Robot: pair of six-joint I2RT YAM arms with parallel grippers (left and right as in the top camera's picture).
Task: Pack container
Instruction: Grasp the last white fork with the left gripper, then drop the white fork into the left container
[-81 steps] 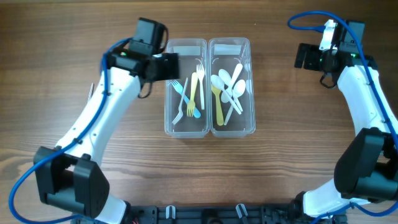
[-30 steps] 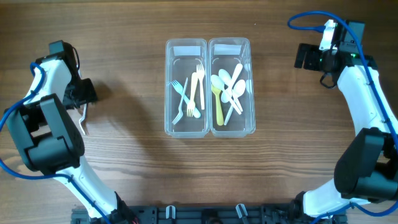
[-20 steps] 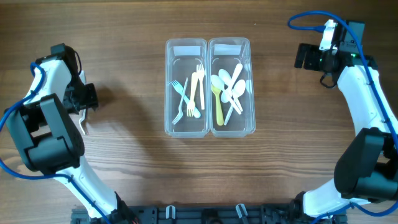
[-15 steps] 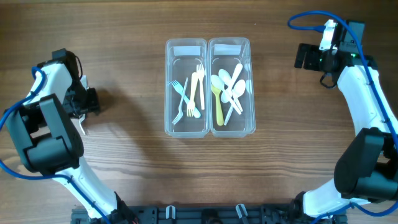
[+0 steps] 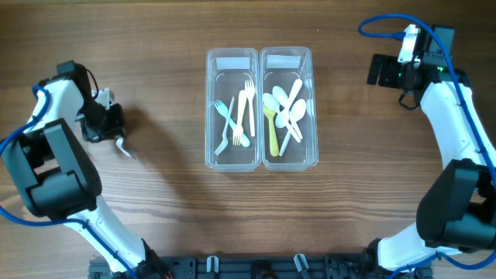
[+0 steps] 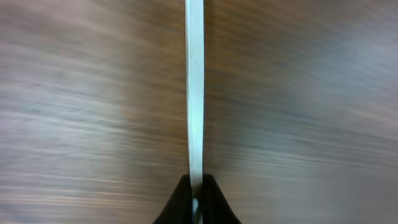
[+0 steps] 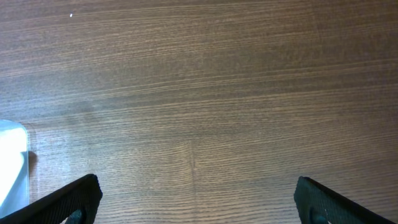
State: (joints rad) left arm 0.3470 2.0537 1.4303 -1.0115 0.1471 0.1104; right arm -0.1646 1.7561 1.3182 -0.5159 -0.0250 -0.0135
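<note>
Left gripper at 9 o'clock of the table, pinched tight on the handle of a white utensil. Edge-on and thin from the wrist view, head out of frame, kind not tellable. From overhead, jutting toward 4 o'clock. Further on, near centre, 2 clear containers side by side and touching: left container with forks, right container with spoons. Farthest, at 2 o'clock, right gripper, fingers wide apart over the wood.
</note>
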